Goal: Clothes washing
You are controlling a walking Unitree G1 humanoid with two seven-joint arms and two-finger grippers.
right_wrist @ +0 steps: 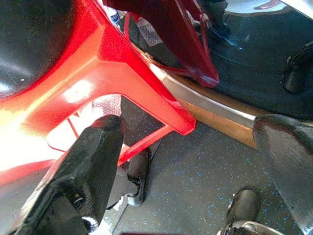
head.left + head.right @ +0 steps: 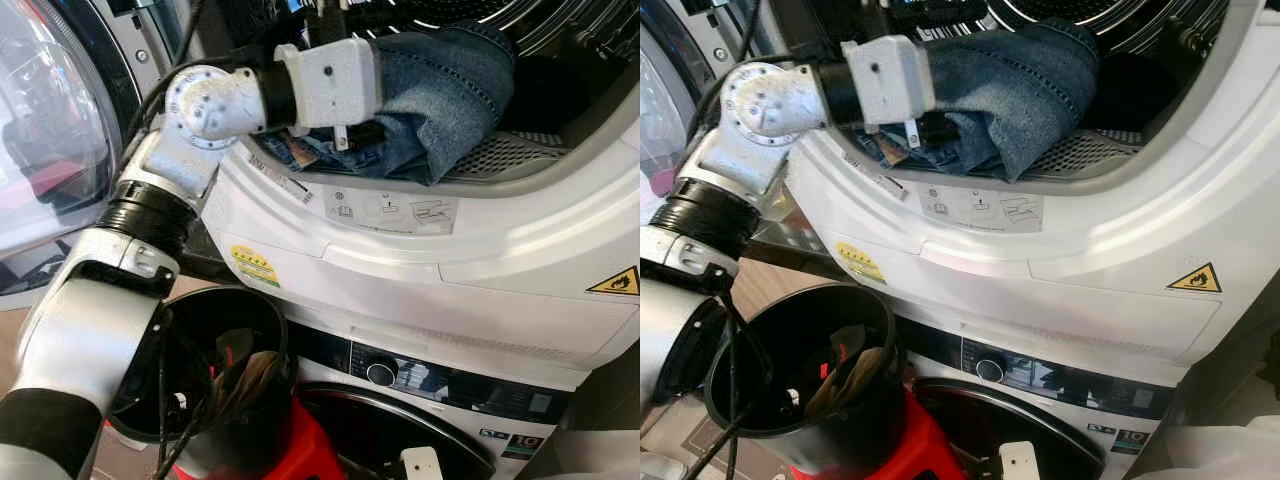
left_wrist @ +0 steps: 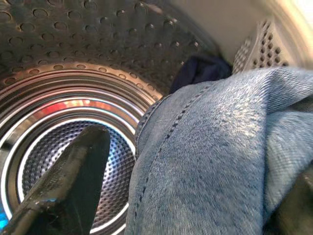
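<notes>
Left eye view: the left gripper (image 3: 161,196) reached into the upper drum (image 2: 560,60), its fingers (image 3: 63,186) open at the jeans (image 2: 440,90) — denim bunched between them in the left wrist view. The jeans lay half over the drum's lip, a dark garment (image 3: 200,71) deeper inside. To load well, the bundle should go well past the lip — a trailing leg could catch the door (image 2: 50,130). The right gripper (image 1: 190,171) hung idle below the drum, fingers apart, by a red stool (image 1: 98,63).

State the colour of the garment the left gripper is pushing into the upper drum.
Faded blue denim jeans, clearest in the left eye view.
</notes>
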